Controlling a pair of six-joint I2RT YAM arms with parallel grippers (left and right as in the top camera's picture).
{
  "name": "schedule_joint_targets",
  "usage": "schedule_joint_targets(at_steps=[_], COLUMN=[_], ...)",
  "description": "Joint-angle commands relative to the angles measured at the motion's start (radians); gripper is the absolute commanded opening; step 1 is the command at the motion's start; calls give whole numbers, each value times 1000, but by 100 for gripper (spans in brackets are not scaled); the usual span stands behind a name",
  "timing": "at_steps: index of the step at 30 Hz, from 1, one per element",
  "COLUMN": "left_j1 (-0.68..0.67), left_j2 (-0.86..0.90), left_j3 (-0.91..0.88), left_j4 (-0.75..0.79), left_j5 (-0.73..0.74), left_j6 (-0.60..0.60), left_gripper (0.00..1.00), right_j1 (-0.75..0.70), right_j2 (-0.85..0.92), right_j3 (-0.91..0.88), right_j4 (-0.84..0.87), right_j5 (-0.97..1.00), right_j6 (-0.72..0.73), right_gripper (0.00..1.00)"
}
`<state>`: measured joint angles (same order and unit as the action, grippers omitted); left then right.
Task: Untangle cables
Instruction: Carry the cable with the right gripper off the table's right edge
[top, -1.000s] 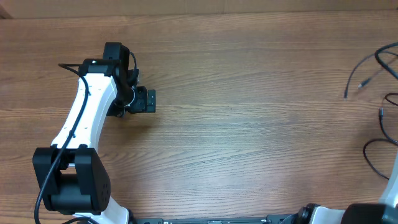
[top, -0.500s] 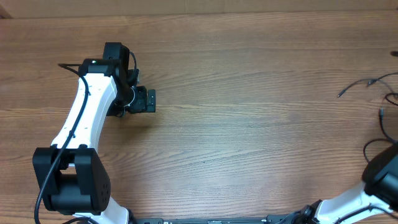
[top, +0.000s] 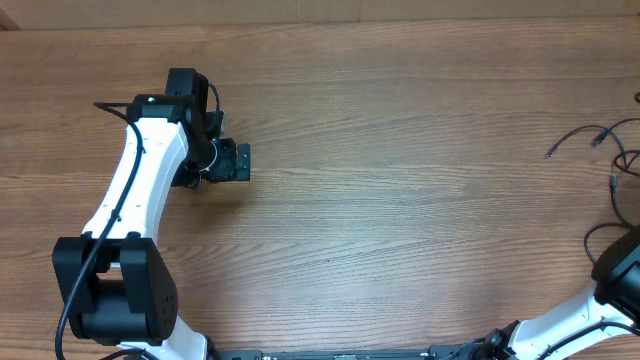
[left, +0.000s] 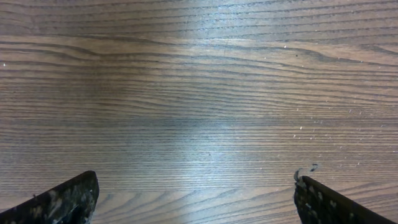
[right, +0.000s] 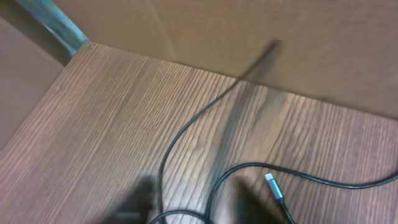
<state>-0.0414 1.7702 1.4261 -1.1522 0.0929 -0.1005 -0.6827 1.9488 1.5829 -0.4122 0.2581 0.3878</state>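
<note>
Shifted since a second ago, the cables are lying looser along the right edge of the counter as my right arm is swinging in at its near corner. Strands are trailing apart, no knot showing, partly out of frame. My left end effector is hovering open and empty over the counter's left half; the right end effector is blurring past telling. I am judging untangling well along, unfinished.

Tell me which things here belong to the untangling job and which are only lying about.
Job: cables, loose at the right edge; one silver-tipped plug.
Not the job: wooden table; brown wall behind; idle left gripper, open.
</note>
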Motion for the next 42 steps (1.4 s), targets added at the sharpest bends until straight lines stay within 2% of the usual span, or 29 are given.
schedule_joint_targets(at_steps=[1,2,11,19,27,33,39,40,42], left_j1=[2,2,2,2,2,2,2,2,2], left_j2=[-8,-8,-8,-8,-8,-8,-8,-8,-8], left_j3=[9,9,9,9,9,9,9,9,9], left_j4=[2,2,2,2,2,2,2,2,2], left_j5=[8,8,8,8,8,8,8,8,8], left_j6=[15,15,15,15,15,15,15,15,15], left_gripper=[100,100,100,99,100,100,100,99,100], right_j1=[-2,-2,5,6,8,9,9,9,9], right_j2=[-10,-11,-68,-274,-465,-558,-631,-641,-659], right_j3=[21,21,21,21,21,21,21,21,21], right_j4=[-8,-21,-123,-170,-253,-354,-463,-483,-550], right_j5=[-63,-74,-81,-96,-258,-271,-384,-409,-502], right_j6=[-3,-3,12,11,10,10,3,-3,-108], right_gripper=[88,100,100,100,100,100,100,100,100])
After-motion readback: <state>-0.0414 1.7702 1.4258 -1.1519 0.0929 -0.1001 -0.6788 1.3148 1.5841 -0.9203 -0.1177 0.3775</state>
